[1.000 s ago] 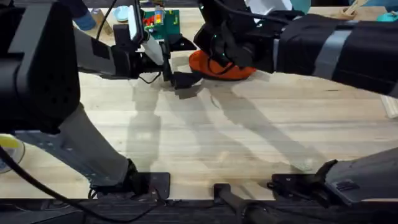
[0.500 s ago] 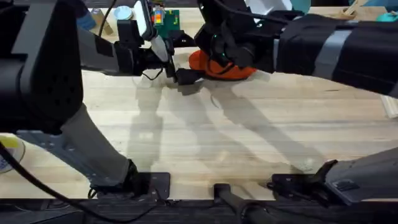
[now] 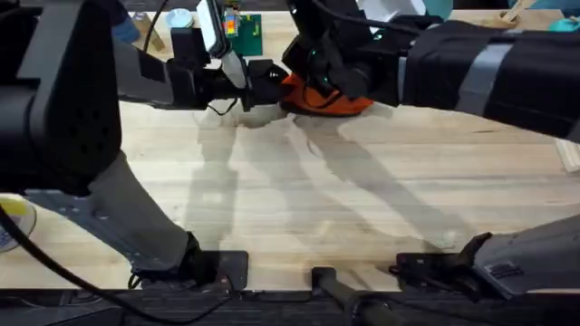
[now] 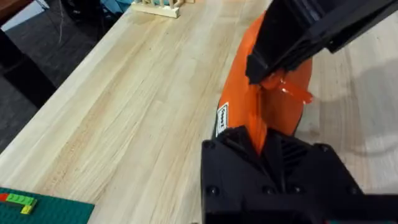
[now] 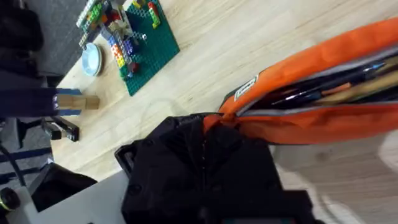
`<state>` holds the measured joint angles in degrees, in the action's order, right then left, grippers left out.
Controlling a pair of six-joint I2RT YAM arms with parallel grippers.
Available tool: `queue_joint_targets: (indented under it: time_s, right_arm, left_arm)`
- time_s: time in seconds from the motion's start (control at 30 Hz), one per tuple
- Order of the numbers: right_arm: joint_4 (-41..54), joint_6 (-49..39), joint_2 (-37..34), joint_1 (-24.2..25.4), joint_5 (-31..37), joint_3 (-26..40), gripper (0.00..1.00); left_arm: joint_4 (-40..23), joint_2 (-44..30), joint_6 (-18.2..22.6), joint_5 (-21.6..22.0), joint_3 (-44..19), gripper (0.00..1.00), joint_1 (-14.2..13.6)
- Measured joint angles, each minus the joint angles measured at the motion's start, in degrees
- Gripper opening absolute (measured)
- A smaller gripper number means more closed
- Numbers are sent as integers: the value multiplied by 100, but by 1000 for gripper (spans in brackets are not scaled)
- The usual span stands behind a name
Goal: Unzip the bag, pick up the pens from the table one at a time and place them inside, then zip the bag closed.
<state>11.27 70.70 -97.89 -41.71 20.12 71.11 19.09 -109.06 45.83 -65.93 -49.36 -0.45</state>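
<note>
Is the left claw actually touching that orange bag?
Touching: the left wrist view shows the left gripper pinching the end of the bag.

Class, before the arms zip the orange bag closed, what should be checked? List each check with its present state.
1. Pens inside the bag: ok, several lie in the opening.
2. Zip closed: not ok, the opening gapes.
3. Left tool holds the bag's end: ok, fabric is pinched between its fingers.
4. Right tool has the zip tab: cannot tell, though it sits right at it.
5. No pens left on the table: cannot tell, the arms cover part of it.
</note>
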Motion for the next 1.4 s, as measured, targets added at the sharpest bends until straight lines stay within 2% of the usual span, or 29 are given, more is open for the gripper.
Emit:
queue_joint_targets:
  time_s: [0.97, 1.4]
  right_arm:
    - [174, -725, 2, 43, 68, 0, 32]
    - [715, -950, 257, 64, 412, 0, 31]
  left_arm:
    - [0, 0, 1, 4, 0, 44, 0]
    - [0, 0, 1, -23, 0, 44, -2]
